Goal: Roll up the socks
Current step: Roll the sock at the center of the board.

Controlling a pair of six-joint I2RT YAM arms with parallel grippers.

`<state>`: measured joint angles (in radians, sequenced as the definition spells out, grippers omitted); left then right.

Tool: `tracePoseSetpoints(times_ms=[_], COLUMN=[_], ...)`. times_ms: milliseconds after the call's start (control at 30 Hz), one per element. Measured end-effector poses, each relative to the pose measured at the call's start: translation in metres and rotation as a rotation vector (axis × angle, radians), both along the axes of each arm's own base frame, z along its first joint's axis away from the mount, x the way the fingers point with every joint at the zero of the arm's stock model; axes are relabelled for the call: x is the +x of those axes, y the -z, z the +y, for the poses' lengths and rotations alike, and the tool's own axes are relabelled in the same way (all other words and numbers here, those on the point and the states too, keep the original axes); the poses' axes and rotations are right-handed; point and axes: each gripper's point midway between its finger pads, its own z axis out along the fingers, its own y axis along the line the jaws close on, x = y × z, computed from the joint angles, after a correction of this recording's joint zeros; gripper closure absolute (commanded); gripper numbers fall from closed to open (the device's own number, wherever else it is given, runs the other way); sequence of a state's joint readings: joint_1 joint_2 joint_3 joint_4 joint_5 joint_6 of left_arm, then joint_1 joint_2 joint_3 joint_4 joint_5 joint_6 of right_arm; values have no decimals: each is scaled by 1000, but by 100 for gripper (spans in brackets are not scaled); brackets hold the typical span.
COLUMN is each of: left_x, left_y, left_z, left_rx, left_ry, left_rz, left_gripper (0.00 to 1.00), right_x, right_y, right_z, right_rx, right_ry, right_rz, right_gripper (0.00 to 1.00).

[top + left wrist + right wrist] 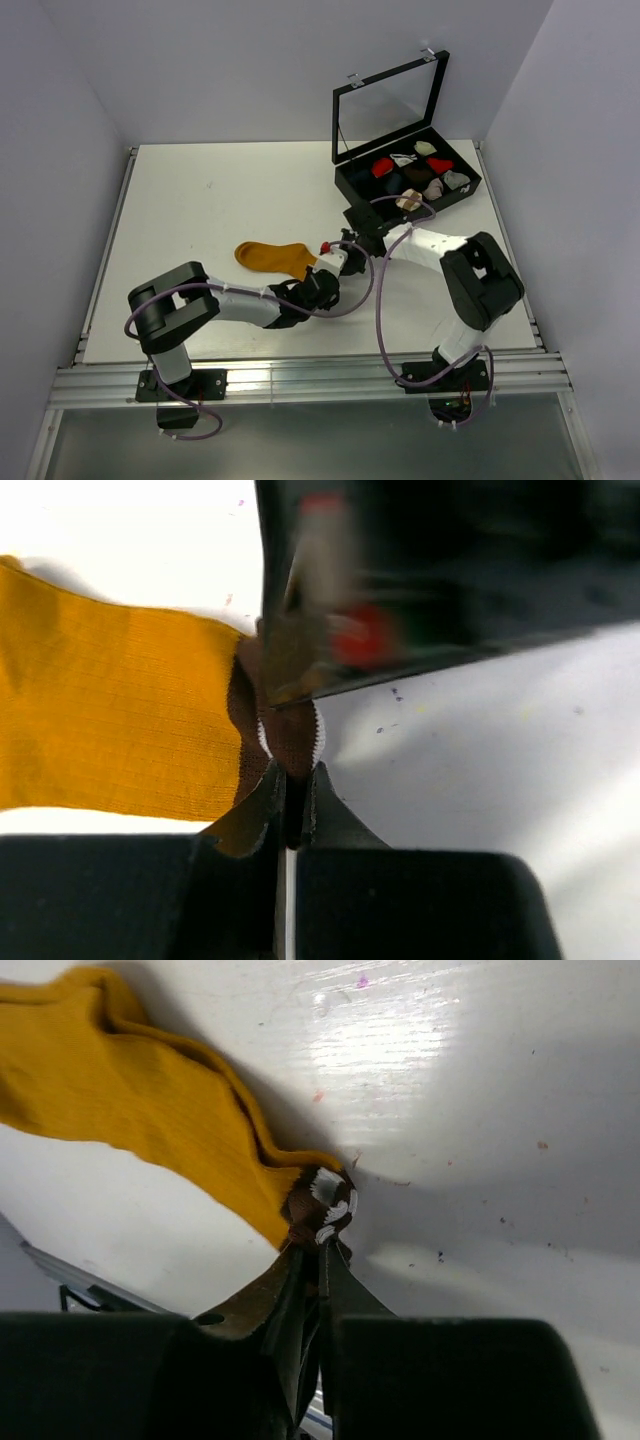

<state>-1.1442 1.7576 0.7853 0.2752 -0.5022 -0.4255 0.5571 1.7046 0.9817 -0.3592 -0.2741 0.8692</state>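
Note:
A mustard-orange sock (pixel 272 257) lies flat on the white table, its dark white-striped cuff (pixel 287 728) at its right end. My left gripper (pixel 295 780) is shut on that cuff from the near side. My right gripper (pixel 320 1252) pinches the same cuff (pixel 326 1205) from the other side, jaws almost together with dark fabric between them. In the top view the two grippers, left (pixel 328 275) and right (pixel 342 258), meet at the cuff. A bunched cream piece with a brown band, seemingly the other sock, sits by the box's front edge.
A black box (pixel 350 188) with its glass lid (pixel 388 102) raised stands at the back right, holding several small sock bundles (pixel 382 167). The right arm's forearm (pixel 425 245) stretches across in front of it. Purple cables (pixel 378 300) loop between the arms.

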Motion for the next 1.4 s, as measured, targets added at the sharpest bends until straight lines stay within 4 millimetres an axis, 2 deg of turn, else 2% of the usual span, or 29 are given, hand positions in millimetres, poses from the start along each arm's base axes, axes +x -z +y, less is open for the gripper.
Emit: tracePoseSetpoints(times_ms=[67, 167, 300, 400, 500, 667, 933, 1067, 1400], left_x=[2, 8, 17, 22, 22, 17, 13, 12, 12], left_y=[-1, -3, -3, -3, -4, -4, -4, -4, -4], left_z=[-1, 0, 8, 13, 15, 18, 23, 23, 20], left_rx=[-38, -117, -236, -328, -400, -495, -592, -610, -633], left_ry=[0, -7, -33, -55, -65, -82, -113, -120, -113], left_rz=[39, 128, 260, 348, 417, 517, 625, 644, 669], left_gripper=[99, 100, 99, 100, 99, 99, 100, 100, 100], right_x=[0, 1, 5, 5, 1, -7, 1, 0, 10], right_y=[-7, -24, -51, -59, -49, -26, -8, 9, 10], right_z=[-1, -3, -10, -15, -19, -23, -15, -13, 0], right_rx=[26, 76, 155, 192, 202, 208, 224, 203, 227], right_ry=[7, 32, 85, 122, 143, 170, 180, 180, 174], right_rz=[-30, -103, -232, -296, -301, -276, -268, -230, -224], right_gripper=[73, 64, 58, 53, 49, 49, 50, 50, 50])
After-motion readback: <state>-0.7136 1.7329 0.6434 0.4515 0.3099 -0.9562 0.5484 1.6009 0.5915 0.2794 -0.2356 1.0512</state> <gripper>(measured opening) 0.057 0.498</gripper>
